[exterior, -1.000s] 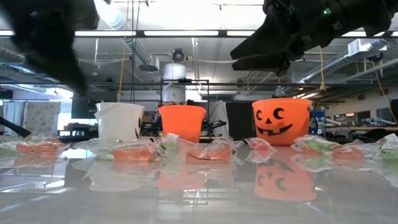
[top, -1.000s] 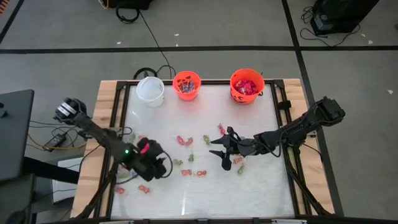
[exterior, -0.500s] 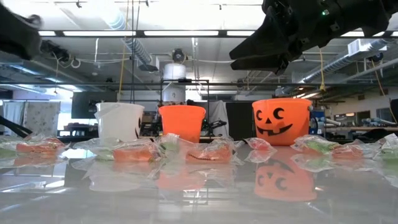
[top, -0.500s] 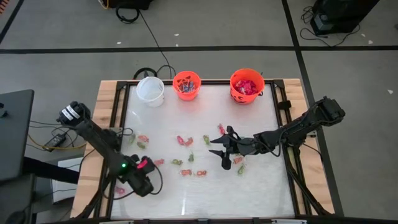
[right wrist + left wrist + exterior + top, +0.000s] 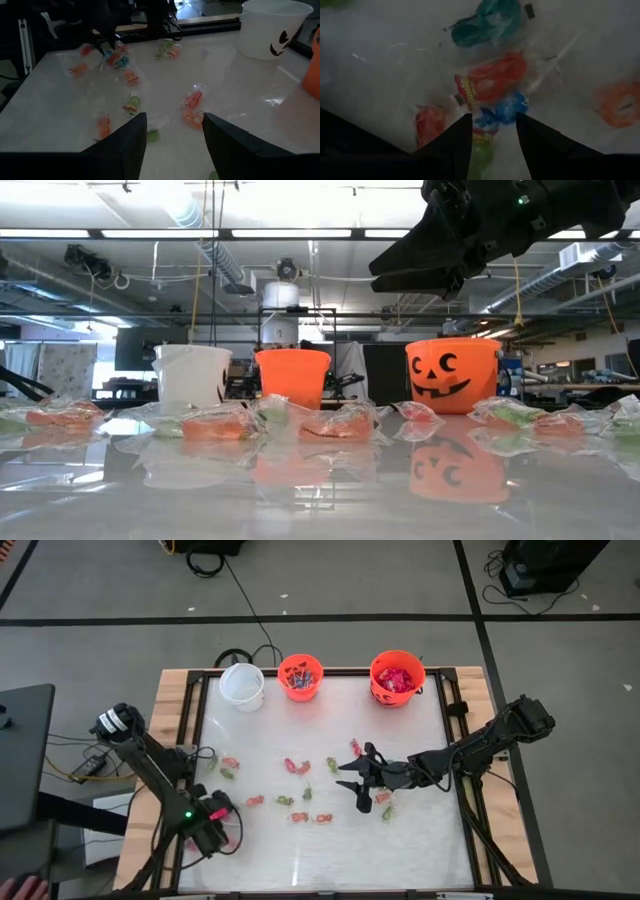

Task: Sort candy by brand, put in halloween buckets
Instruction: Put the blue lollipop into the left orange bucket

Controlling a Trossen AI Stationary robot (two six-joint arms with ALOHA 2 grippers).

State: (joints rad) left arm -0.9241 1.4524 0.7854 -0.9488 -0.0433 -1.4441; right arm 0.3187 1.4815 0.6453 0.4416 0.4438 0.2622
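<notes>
at the lower left of the high view the left gripper [image 5: 212,830], fingers apart, is hovering over light, crinkly, slippery clear-wrapped red and blue candies [image 5: 492,95], likely best pinched mid-wrapper, while the right gripper [image 5: 352,780] is waiting spread at centre.

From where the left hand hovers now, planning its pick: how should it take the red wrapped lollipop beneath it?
Grip the red wrapped lollipop across its bulging head, coming straight down from above with the open left hand; it lies flat and its thin white stick offers little hold.
</notes>
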